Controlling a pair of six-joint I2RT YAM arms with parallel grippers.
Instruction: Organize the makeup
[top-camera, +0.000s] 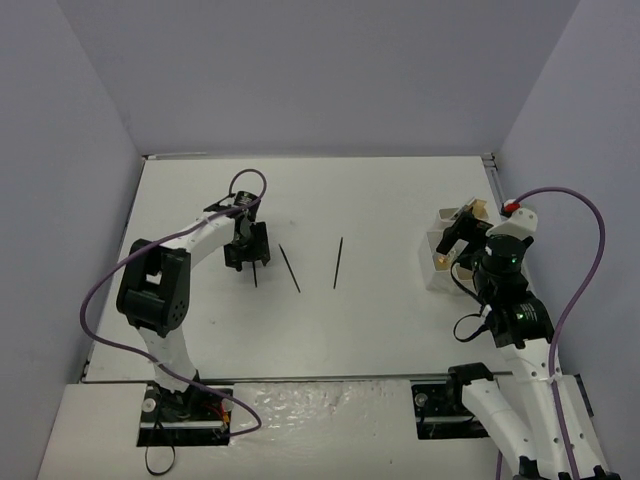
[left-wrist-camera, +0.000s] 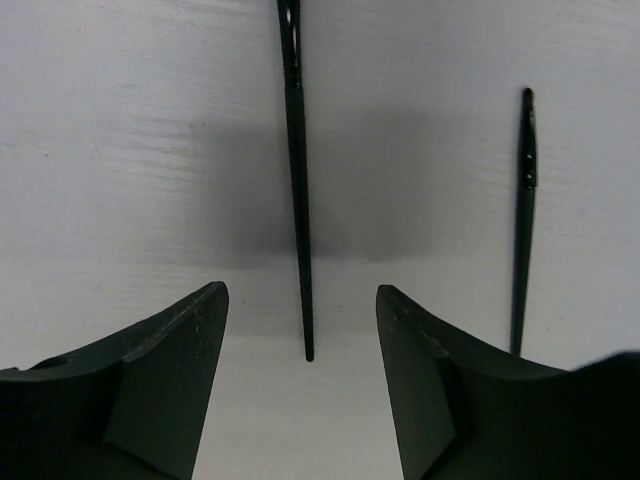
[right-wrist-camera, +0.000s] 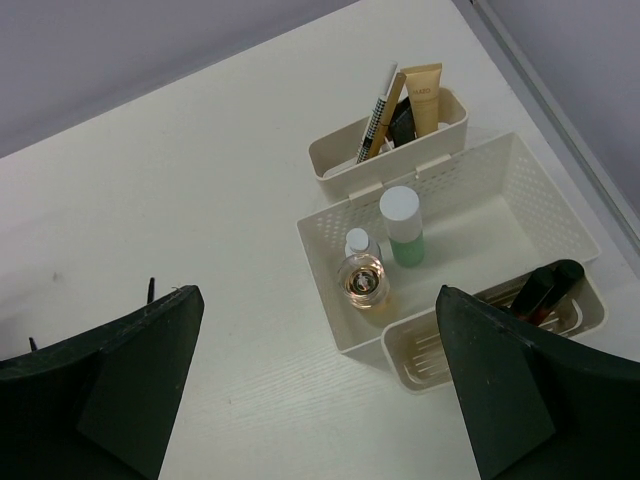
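Down the middle of the left wrist view a first black stick lies on the white table. It is thin and glossy, its tapered tip points down between the two fingers, and its thicker end runs off the top edge. A second black stick lies to its right, near-parallel, with its lower end meeting the edge of the right-hand finger. In the overhead view a third black stick lies alone mid-frame, well apart from the tray.

Left gripper — jaws apart, one on each side of the first stick, not touching it, nothing held. Right gripper has its jaws spread wide and empty, above the white tray at the right of the overhead view.

In the tray's big perforated bin a green-based bottle with a white cap stands upright. A small white-capped bottle stands beside it, and a round clear bottle of amber liquid sits just in front. The upper bin holds a tan tube and leaning pencils. The lower right bin holds dark red-and-black sticks — details too small to tell.
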